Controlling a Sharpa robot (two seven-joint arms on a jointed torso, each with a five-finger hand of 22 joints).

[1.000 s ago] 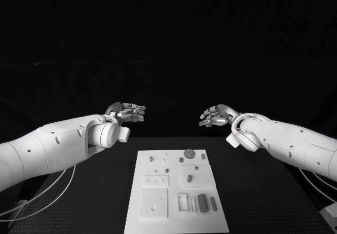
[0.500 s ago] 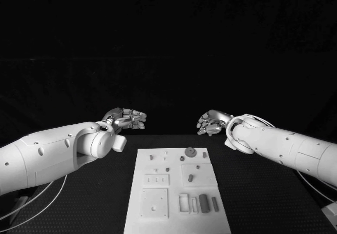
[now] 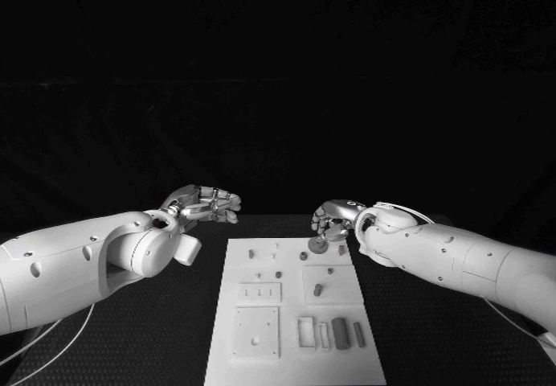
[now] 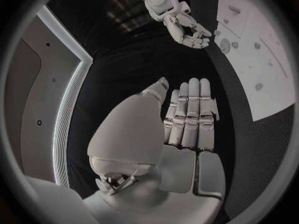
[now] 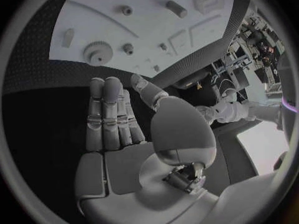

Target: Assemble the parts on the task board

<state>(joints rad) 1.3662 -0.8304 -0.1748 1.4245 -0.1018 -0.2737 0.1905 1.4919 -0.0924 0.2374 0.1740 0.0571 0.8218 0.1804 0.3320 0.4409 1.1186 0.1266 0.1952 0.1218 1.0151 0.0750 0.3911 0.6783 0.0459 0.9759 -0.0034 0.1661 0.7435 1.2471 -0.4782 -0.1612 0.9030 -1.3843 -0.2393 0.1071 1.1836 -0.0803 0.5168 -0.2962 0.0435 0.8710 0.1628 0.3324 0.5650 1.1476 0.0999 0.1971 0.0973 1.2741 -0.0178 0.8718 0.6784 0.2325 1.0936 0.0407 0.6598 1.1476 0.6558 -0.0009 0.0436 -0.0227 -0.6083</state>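
Observation:
The white task board [image 3: 290,310] lies in the middle of the black table. A small gear [image 3: 315,241] sits near its far edge, and dark oblong parts [image 3: 341,330] lie in slots at its near right. My right hand [image 3: 333,220] hovers just above the board's far edge, beside the gear, with nothing in it. In the right wrist view its fingers [image 5: 109,117] are stretched out flat, and the gear [image 5: 95,51] lies just beyond them on the board [image 5: 143,32]. My left hand [image 3: 206,203] hangs off the board's far left corner, its fingers [image 4: 190,114] straight and empty.
Small pegs [image 5: 127,48] and a short cylinder [image 5: 176,8] stand on the board past the gear. Raised white plates [image 3: 257,293] take up the board's left half. Black tabletop [image 3: 440,322] runs along both sides of the board.
Only the right hand has come down toward the table. The right hand has moved left and lower, to the board's far edge by the gear. The left hand has moved a little but stayed at the same height.

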